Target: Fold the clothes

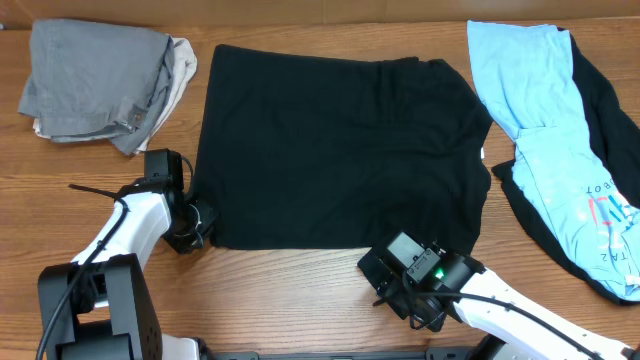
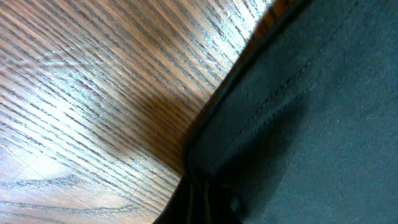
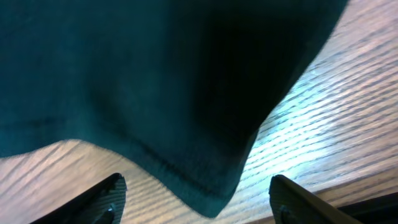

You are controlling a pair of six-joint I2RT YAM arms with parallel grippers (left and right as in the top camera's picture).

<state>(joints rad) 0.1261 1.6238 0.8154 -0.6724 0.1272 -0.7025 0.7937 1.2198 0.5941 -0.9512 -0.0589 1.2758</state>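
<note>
1. Step in hand: securing the near side of the shirt (image 1: 340,150) for a fold. The shirt lies spread flat at the middle of the worktop (image 1: 290,300).
2. The left fingers (image 1: 197,225) are closed at the shirt's near-left corner. The left wrist view shows the hem running into them, so the corner is judged to be pinched.
3. The right fingers (image 3: 107,198) stand apart and hold nothing. The end of the shirt's near sleeve lies just ahead of them, flat on the worktop.
4. The next move calls for the right fingers to advance until the sleeve end sits between them, then close on the fabric.
5. With the corner and the sleeve end held, lift them together and level, and carry them toward the far edge.
6. The grey pile (image 1: 95,80) at far left and the blue garment (image 1: 545,110) at right are not part of this step.
</note>
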